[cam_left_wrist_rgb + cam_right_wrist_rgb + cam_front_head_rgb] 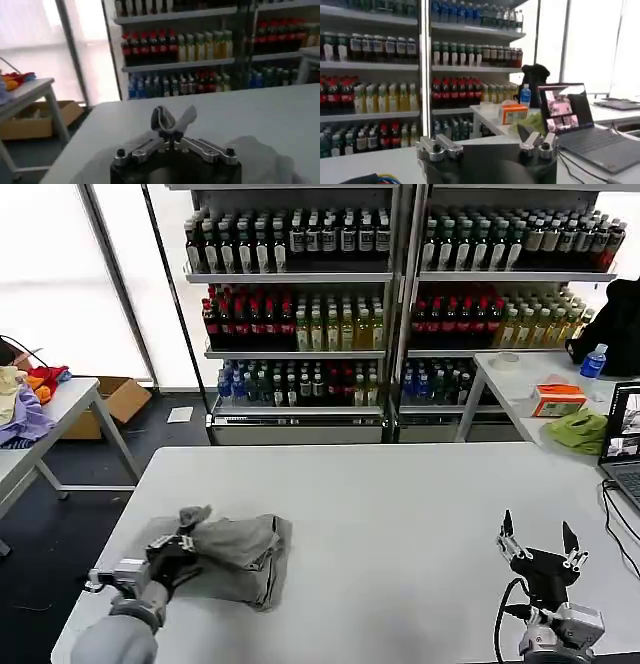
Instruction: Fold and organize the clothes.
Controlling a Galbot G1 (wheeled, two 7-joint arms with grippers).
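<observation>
Shelves of bottled drinks (300, 304) stood behind the white table (400, 514); a laptop (622, 439) and a lime-green cloth (580, 429) sat off to its right. The left gripper (185, 539) partly hid the grey shirt (235, 554), its fingers (162, 120) pinched closed on a fold. That shirt lay partly folded near the table's front left corner. The right gripper (540, 544) hovered spread wide, holding nothing, near the front right.

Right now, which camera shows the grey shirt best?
The head view: the shirt lies partly folded on the table, with the left gripper at its edge. The left wrist view shows a blurred pale patch of it. The right wrist view looks toward the shelves.
</observation>
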